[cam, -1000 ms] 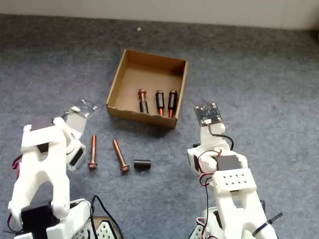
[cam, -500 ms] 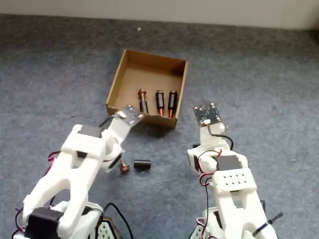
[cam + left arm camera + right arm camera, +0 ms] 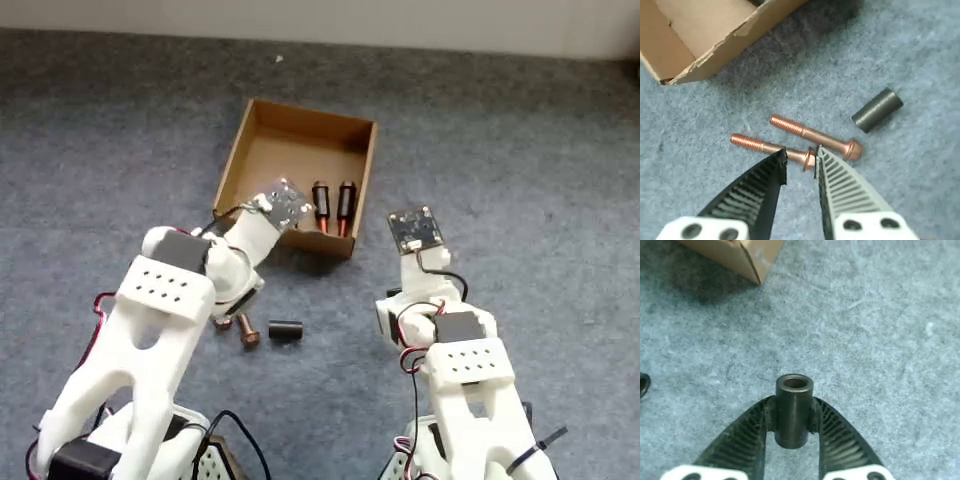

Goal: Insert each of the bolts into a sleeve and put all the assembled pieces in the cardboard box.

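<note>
Two copper bolts (image 3: 810, 137) (image 3: 767, 146) lie side by side on the grey carpet, with a loose black sleeve (image 3: 877, 110) just beyond their heads. My left gripper (image 3: 800, 156) hovers open right over them, its tips on either side of the nearer bolt's head. In the high view the left arm (image 3: 190, 275) covers most of both bolts; both bolt heads (image 3: 248, 335) and the loose sleeve (image 3: 285, 330) show. My right gripper (image 3: 793, 412) is shut on a second black sleeve (image 3: 795, 390), held upright with its bore showing, low over the carpet. Three assembled pieces (image 3: 333, 205) lie in the cardboard box (image 3: 258, 122).
The box's front wall (image 3: 330, 240) stands just beyond the left wrist. The right arm (image 3: 440, 330) sits to the right of the loose sleeve. Open carpet lies right of the box and around the right arm.
The left arm swung from the far left of the table to above the two bolts and toward the box, now covering one assembled piece. The right arm stayed still.
</note>
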